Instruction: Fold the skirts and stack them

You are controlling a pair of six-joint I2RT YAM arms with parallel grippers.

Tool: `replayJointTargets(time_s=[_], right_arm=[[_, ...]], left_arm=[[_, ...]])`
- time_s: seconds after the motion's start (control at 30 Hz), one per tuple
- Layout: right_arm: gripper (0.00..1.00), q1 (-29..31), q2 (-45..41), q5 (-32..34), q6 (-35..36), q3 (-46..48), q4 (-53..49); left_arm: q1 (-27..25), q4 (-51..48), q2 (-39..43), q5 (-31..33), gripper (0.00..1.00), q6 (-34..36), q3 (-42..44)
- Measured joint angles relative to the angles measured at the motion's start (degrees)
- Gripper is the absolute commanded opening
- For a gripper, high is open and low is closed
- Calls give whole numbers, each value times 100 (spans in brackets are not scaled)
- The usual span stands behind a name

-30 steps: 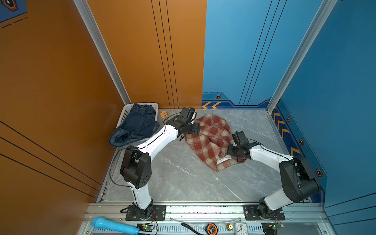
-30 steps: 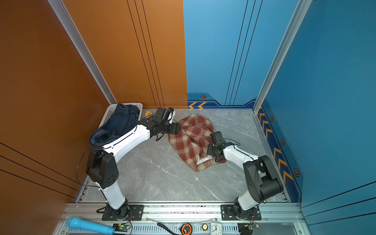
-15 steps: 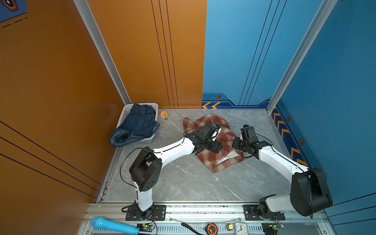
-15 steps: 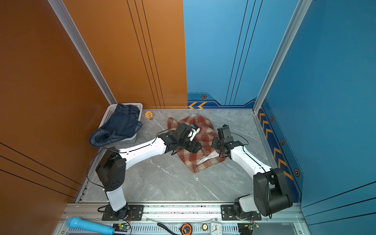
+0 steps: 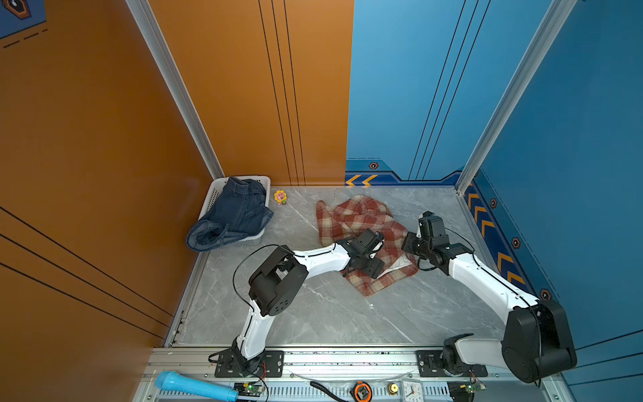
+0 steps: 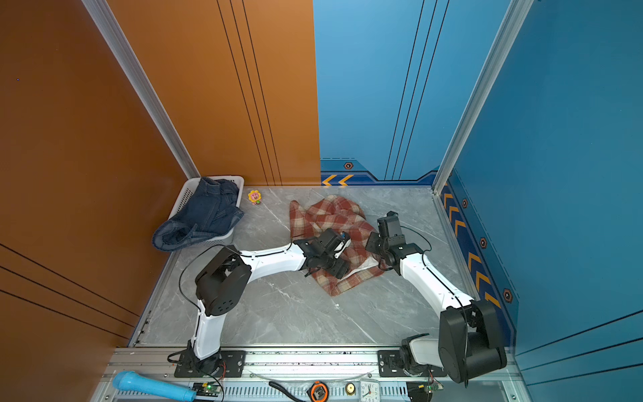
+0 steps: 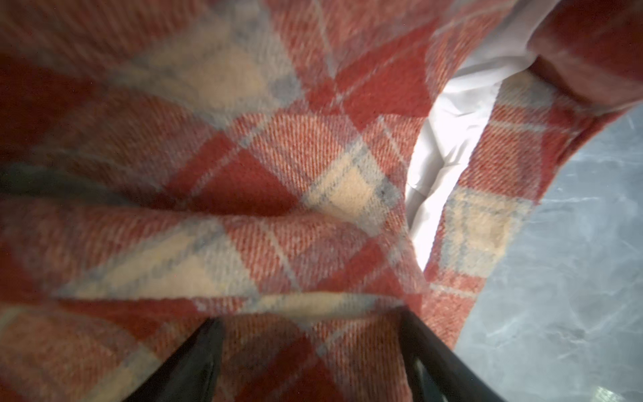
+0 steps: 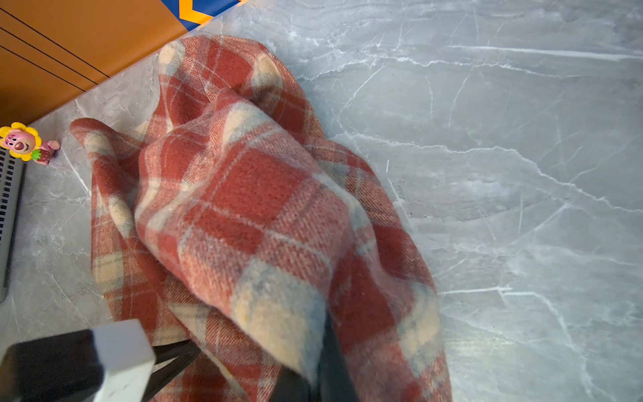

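On the grey marble table (image 5: 313,313), the right gripper (image 5: 407,245) is pinched shut on an edge of the plaid skirt (image 5: 351,215), the left gripper (image 7: 309,318) spread open over its crumpled middle; soft, thick, floppy stuff, I'd say, best taken by hem corners.

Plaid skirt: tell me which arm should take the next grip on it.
Left. The left gripper hangs open over the plaid skirt, fingers astride a fold near its white lining; the right gripper is shut on the skirt's edge and probably should just hold.
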State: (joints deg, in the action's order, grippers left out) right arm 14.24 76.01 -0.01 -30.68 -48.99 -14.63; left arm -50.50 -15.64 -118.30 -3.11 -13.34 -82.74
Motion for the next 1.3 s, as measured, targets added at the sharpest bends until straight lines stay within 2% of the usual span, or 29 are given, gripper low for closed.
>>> replayJointTargets(time_s=[0.03, 0.07, 0.1, 0.13, 0.2, 0.33, 0.4, 0.57, 0.7, 0.73, 0.77, 0.8, 0.83, 0.87, 0.93, 1.03, 1.17, 1.3], right_arm=[[0, 0, 0, 0, -11, 9, 0], [0, 0, -2, 0, -24, 20, -2], [0, 0, -4, 4, -24, 24, -4], [0, 2, -15, 13, -26, 33, -4], [0, 7, -50, 22, -24, 42, -22], [0, 4, -151, 24, -24, 44, -44], [0, 7, -181, 28, -20, 44, -48], [0, 111, -192, 131, 46, 0, -197], [0, 433, -192, 234, 109, -144, -297], [4, 544, -192, 264, 125, -164, -297], [13, 649, -192, 282, 131, -175, -299], [22, 723, -186, 286, 131, -179, -302], [34, 782, -166, 289, 160, -186, -308], [48, 796, -136, 289, 155, -199, -315], [61, 684, -42, 297, 125, -210, -321], [68, 262, 127, 308, 46, -212, -345], [69, -396, 175, 332, -94, -205, -341], [70, -557, 146, 345, -138, -131, -332]], left_arm=[[-9, 0, -46, 33, 75, -7, -33], [-11, 13, -103, 74, 66, -42, -76], [-15, 46, -155, 127, 49, -85, -120], [-15, 92, -203, 168, 27, -114, -142], [-13, 162, -258, 251, 0, -166, -162], [55, 302, -234, 297, 0, -275, -81], [157, 520, -13, 299, 0, -363, 262], [702, 883, 1147, 310, 0, -629, 1349], [1128, 1394, 2157, 310, 0, -933, 2035], [1198, 1552, 2387, 306, 0, -1027, 2240], [1235, 1641, 2540, 304, 1, -1093, 2396], [1237, 1711, 2612, 304, 11, -1147, 2498], [1220, 1773, 2632, 284, 25, -1191, 2581], [1182, 1808, 2601, 258, 34, -1250, 2625], [1093, 1834, 2483, 212, 47, -1342, 2636], [876, 1880, 2199, 149, 57, -1403, 2555], [518, 1729, 1681, 81, 61, -1414, 1965], [240, 1427, 1239, 70, 64, -1331, 1193]])
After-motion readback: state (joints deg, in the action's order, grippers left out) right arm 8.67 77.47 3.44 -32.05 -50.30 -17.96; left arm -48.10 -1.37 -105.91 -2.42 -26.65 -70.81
